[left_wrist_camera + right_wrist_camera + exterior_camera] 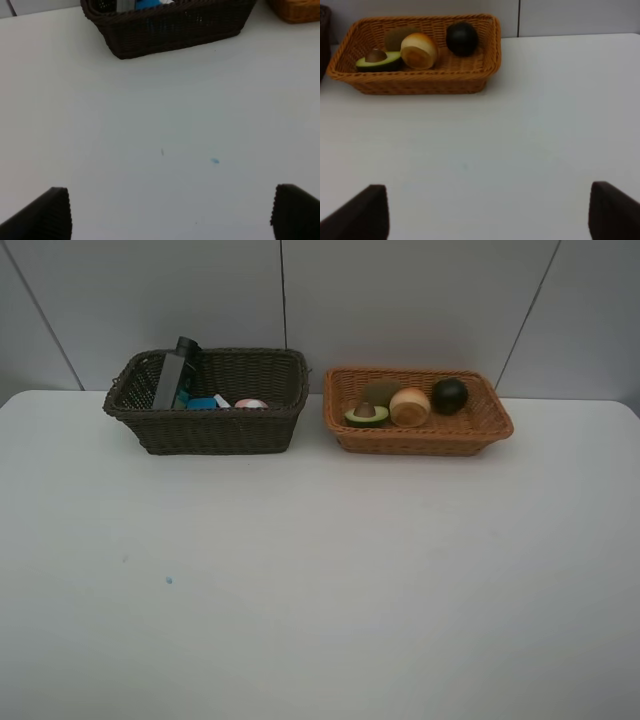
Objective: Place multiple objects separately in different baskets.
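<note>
The dark brown basket (pixel 215 430) at the back left holds the dark green pump bottle (pixel 172 375) leaning on its wall, the blue eraser (pixel 200 403), the white-pink marker (pixel 221 400) and the pink bottle (pixel 251 403). The light orange basket (pixel 420 438) to its right holds the halved avocado (pixel 366 415), kiwi (pixel 378 392), orange bun (pixel 409 406) and mangosteen (pixel 449 395). My left gripper (pixel 170 215) is open and empty above bare table, well short of the dark basket (pixel 170 30). My right gripper (pixel 487 212) is open and empty, short of the orange basket (pixel 420 82). Neither gripper shows in the exterior view.
The white table (pixel 320 570) stretches in front of both baskets. A small blue speck (pixel 168 580) marks it at front left and also shows in the left wrist view (pixel 214 160). A grey panelled wall (pixel 400 300) stands behind the baskets.
</note>
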